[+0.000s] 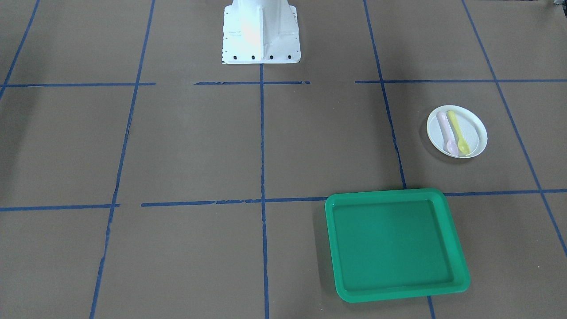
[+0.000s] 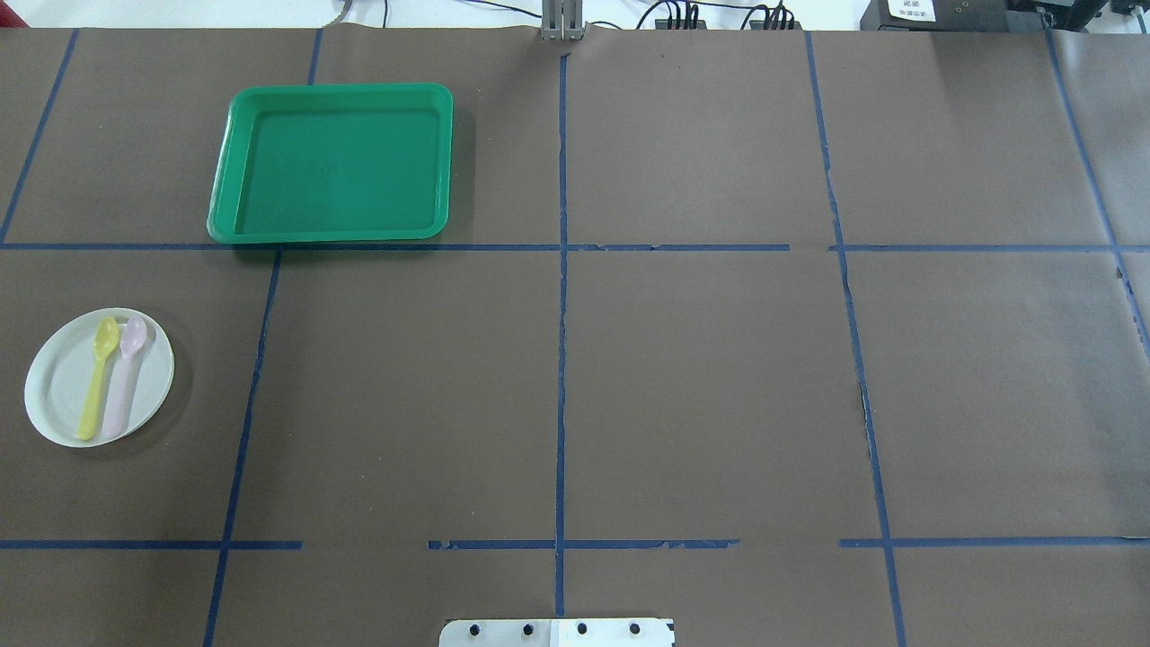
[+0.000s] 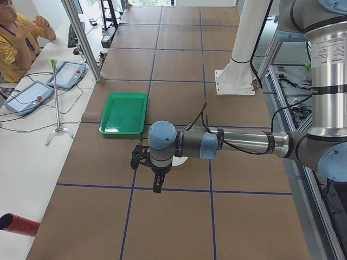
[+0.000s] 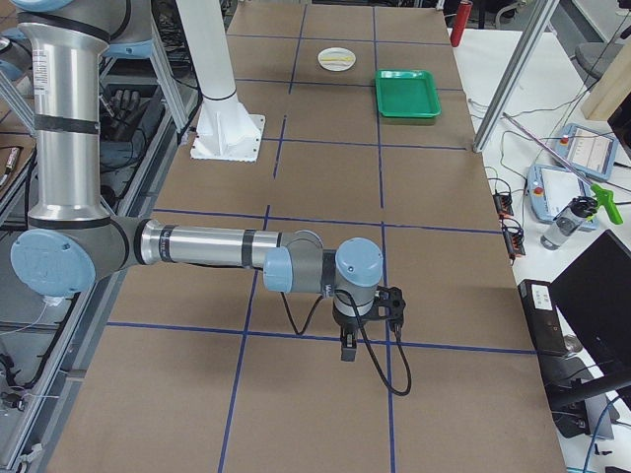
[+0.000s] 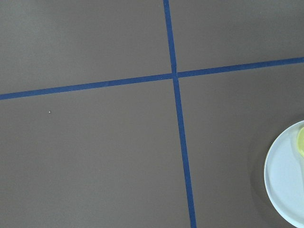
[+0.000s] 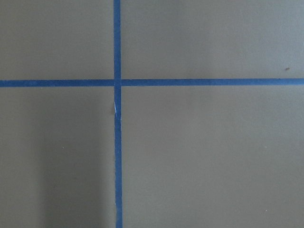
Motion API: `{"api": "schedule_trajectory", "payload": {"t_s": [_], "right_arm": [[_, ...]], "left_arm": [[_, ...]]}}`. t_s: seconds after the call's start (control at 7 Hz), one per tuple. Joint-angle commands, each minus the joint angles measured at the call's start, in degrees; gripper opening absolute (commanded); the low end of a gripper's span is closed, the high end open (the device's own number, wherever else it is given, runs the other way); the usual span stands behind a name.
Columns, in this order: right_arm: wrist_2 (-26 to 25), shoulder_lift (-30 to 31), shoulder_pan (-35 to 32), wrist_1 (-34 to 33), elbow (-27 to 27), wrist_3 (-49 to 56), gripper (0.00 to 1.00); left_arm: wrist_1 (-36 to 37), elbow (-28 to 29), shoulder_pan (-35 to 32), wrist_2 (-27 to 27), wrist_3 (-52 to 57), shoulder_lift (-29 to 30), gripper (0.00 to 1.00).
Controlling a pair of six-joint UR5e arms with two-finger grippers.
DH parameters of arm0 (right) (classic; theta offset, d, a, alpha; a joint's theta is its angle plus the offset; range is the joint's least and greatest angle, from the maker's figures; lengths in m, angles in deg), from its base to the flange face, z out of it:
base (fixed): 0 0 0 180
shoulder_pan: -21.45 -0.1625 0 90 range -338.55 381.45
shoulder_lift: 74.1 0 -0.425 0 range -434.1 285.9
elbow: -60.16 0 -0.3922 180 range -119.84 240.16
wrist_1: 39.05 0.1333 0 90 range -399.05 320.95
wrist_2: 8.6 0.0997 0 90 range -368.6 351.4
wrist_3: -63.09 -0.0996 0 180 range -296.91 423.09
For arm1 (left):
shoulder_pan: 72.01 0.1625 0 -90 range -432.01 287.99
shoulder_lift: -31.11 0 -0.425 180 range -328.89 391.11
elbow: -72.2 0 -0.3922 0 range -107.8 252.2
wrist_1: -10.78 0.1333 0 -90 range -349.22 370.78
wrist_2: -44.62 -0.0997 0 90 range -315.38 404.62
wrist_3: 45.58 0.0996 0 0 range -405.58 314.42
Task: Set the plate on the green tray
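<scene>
Plate (image 2: 56, 388): white, on the table, carrying a yellow spoon (image 2: 95, 382) and a pink spoon (image 2: 120, 382). It lies near the left gripper (image 3: 158, 184), mostly hidden behind that wrist (the wrist camera catches only a cut-off rim).
Green tray (image 2: 332, 162): beyond the plate, apart from it.
Right gripper (image 4: 347, 347): well apart from both.
Finger state, either gripper: cannot tell.

brown table (image 2: 701, 377) gridded with blue tape lines (image 2: 562, 359); the green tray (image 2: 332, 234) lies upper left in the overhead view, the plate (image 2: 54, 395) at the left edge below it, well apart; a white base plate (image 2: 557, 633) sits bottom centre
</scene>
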Motion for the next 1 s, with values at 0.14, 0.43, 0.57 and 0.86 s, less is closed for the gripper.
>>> {"api": "schedule_trajectory", "payload": {"t_s": [0.14, 0.43, 0.57, 0.86], "right_arm": [[-0.1, 0.0, 0.0, 0.0, 0.0, 0.0, 1.0], [0.0, 0.0, 0.0, 0.0, 0.0, 0.0, 1.0], [0.0, 0.0, 0.0, 0.0, 0.0, 0.0, 1.0], [-0.1, 0.0, 0.0, 0.0, 0.0, 0.0, 1.0]], "left_arm": [[-0.1, 0.1, 0.2, 0.7, 0.0, 0.2, 1.0], [-6.8, 1.1, 1.3, 5.8, -0.8, 0.5, 1.0], [-8.7, 2.5, 6.5, 7.4, -6.6, 0.4, 1.0], [-28.7, 9.7, 17.1, 6.9, -24.1, 0.4, 1.0]]}}
